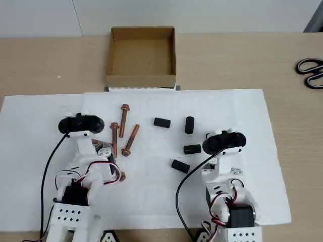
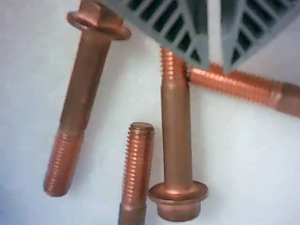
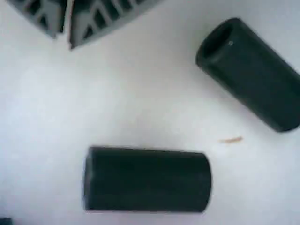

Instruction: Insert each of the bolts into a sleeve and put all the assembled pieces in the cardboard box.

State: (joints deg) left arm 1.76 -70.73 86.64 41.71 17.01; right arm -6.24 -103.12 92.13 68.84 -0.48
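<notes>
Count: 5 copper bolts (image 2: 176, 140), 4 black sleeves (image 1: 162, 122), 1 cardboard box (image 1: 141, 79), 1 pair of scissors (image 1: 310, 73), 1 white paper sheet (image 1: 151, 201).

Copper bolts (image 1: 131, 139): lying flat, clustered on white sheet (image 1: 242, 111) | Black sleeves (image 1: 162, 122): four, scattered beside them, separate | Cardboard box (image 1: 141, 80): open-topped, beyond sheet
</notes>
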